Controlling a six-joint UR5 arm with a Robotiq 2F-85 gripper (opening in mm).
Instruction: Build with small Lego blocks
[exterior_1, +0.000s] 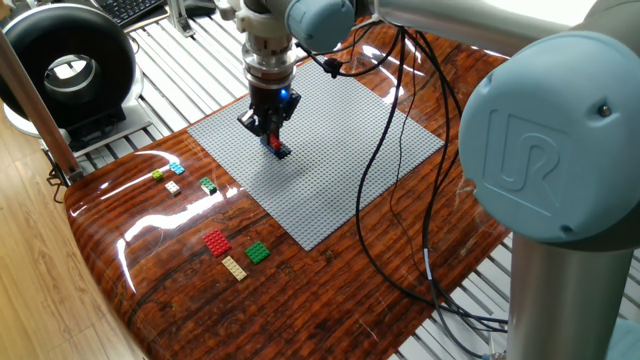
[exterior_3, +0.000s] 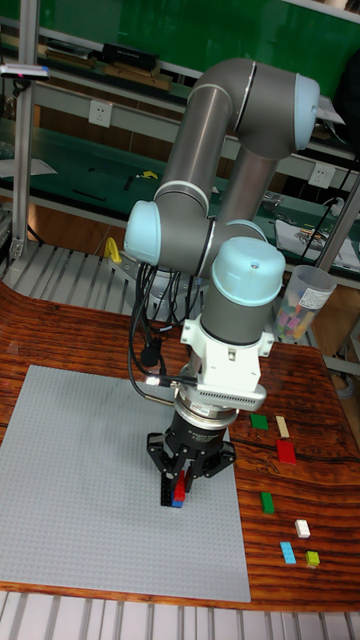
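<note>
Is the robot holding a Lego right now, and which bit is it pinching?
Yes. The gripper pinches a small red block by its sides, over a blue block on the grey baseplate.

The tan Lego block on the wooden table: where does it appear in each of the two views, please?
Fixed view: the tan Lego block lies low and left of centre, between the red block and a green block.
Tall fixed view: it lies right of centre, above the red block.
Shared landmark: the grey baseplate.

Loose Lego blocks (exterior_1: 217, 242) lie on the table (exterior_1: 330, 290) beside the baseplate (exterior_1: 340, 160)
</note>
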